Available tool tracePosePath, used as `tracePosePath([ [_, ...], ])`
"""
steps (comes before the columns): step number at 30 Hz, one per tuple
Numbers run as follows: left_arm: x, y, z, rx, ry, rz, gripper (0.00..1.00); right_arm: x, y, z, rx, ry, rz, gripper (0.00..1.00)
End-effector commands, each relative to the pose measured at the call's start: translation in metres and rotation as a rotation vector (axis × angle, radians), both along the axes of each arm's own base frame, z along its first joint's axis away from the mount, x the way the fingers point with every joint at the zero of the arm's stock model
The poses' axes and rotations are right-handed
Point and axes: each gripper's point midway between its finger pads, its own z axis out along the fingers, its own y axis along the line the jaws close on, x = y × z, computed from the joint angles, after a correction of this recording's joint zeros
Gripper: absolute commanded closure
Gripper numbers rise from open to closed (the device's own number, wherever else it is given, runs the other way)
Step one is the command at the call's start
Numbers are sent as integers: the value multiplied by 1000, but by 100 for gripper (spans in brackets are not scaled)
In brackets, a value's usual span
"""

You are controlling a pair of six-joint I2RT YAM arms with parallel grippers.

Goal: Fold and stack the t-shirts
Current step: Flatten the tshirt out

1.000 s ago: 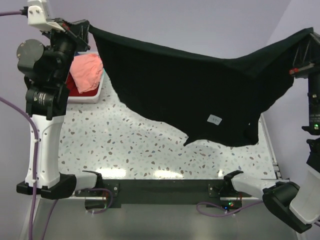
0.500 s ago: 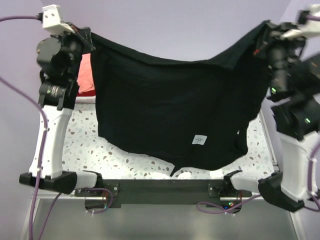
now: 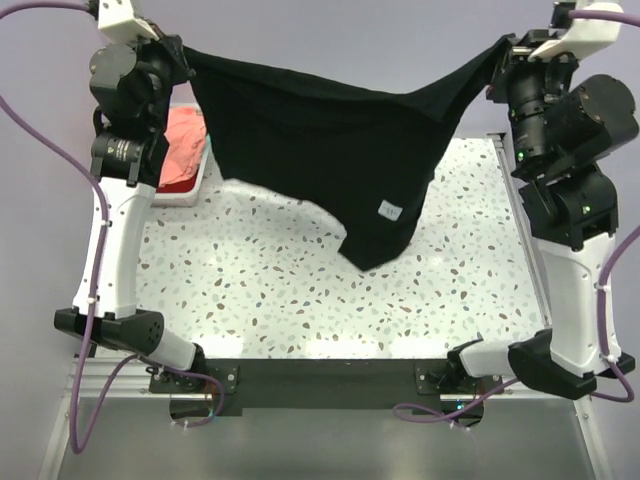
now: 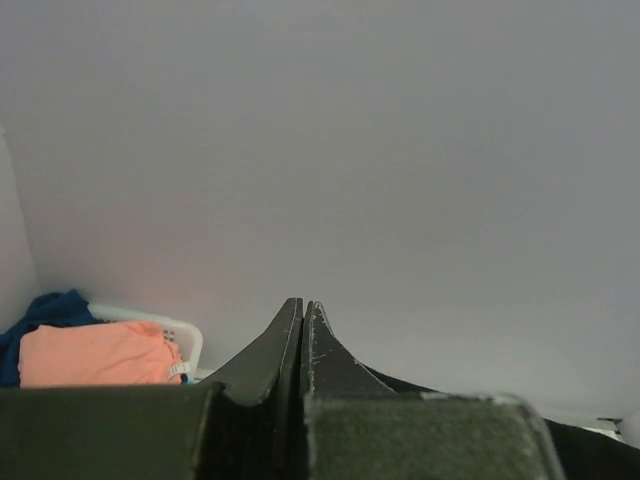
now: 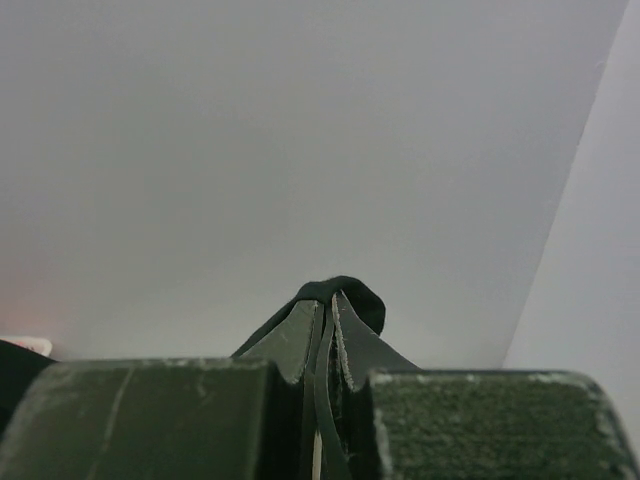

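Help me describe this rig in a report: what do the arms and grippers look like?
The left arm and right arm have white link shells, black cylindrical joints and black bases. Purple cables trail from both. The left gripper and right gripper have dark, tapered, scuffed fingers.

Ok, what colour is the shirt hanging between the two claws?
The shirt is black, with a small white label; clearest in the top external view.

Soft black cloth t-shirt stretched aloft from 10 to 2 o'clock, sagging centrally. Crumpled salmon-pink cloth t-shirt at 10 o'clock.
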Motion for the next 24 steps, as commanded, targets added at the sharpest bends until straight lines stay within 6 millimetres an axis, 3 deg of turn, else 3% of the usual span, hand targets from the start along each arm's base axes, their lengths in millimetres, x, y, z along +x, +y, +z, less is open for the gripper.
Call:
tracePosePath([
  [1, -33, 11, 49, 6, -133, 27, 100, -52, -22, 51, 63, -169, -1, 100],
  [13, -90, 24, 47, 75, -126, 48, 100, -119, -28, 51, 29, -204, 111, 100],
  [17, -111, 29, 59, 97, -158, 62, 100, -141, -31, 56, 37, -238, 142, 100],
  [20, -116, 30, 73, 102, -187, 62, 100, -145, -32, 64, 43, -262, 146, 100],
  [22, -112, 29, 82, 104, -200, 63, 100, -137, -28, 67, 33, -260, 144, 100],
  [23, -109, 29, 84, 107, -201, 64, 100, -140, -30, 75, 36, -278, 140, 100],
  [24, -97, 27, 81, 112, -188, 64, 100, -129, -27, 75, 30, -269, 134, 100],
])
